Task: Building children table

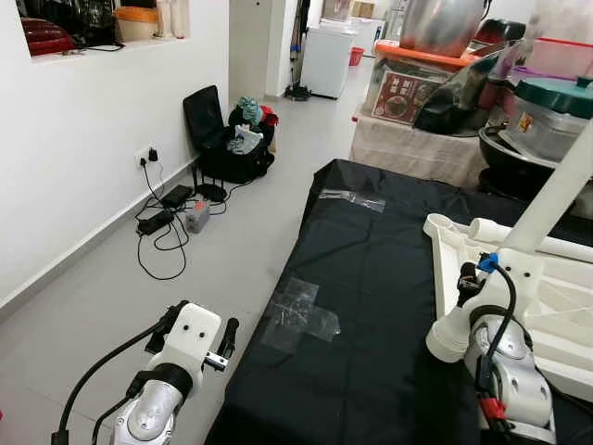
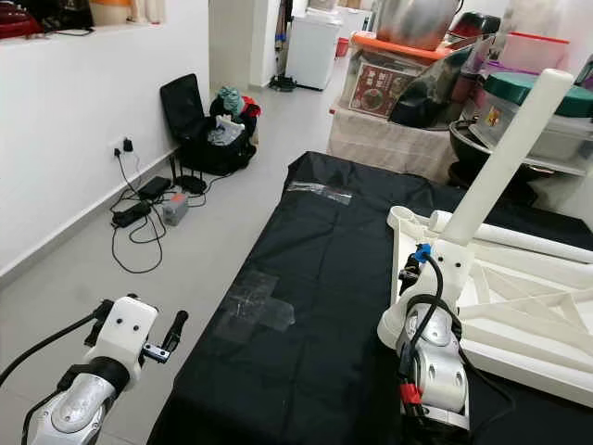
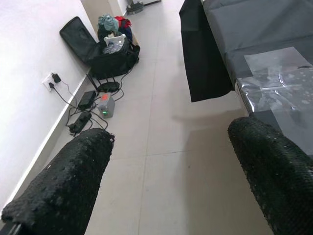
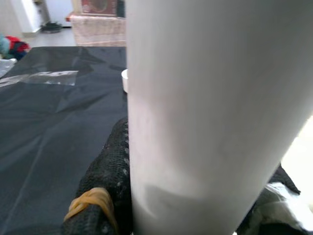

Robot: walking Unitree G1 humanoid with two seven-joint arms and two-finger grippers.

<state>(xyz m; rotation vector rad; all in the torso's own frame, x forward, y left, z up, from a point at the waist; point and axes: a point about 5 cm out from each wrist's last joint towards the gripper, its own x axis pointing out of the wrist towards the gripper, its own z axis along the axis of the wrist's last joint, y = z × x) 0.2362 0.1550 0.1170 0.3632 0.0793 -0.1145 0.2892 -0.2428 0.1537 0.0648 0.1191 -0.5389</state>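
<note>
- Two claws are ours: the left claw [image 1: 230,326] sits at the lower left of the left eye view, over the floor [image 1: 232,232] beside the table's edge, its two black fingers [image 3: 68,181] spread wide with nothing between them.
- One right claw [image 2: 417,269] sits at the lower right of the head views, closed around one white table leg [image 2: 505,148], which slants up toward the upper right.
- In the right wrist view we see that leg's tube pressed against one black finger [image 4: 105,181], with an orange band round it.
- One white tabletop [image 2: 519,306] lies ribbed side up at the right of the frame, on the black-covered table [image 1: 371,278]; the gripped leg meets it at its near left corner.
- We count a second white leg [image 2: 519,238] lying flat along the tabletop's far edge.
- Two patches of clear tape [image 1: 301,311] show on the black cover, one near, one farther up.
- One open black bag [image 1: 227,139] stands by the wall at the upper left, cables [image 1: 162,227] trailing beside it.
</note>
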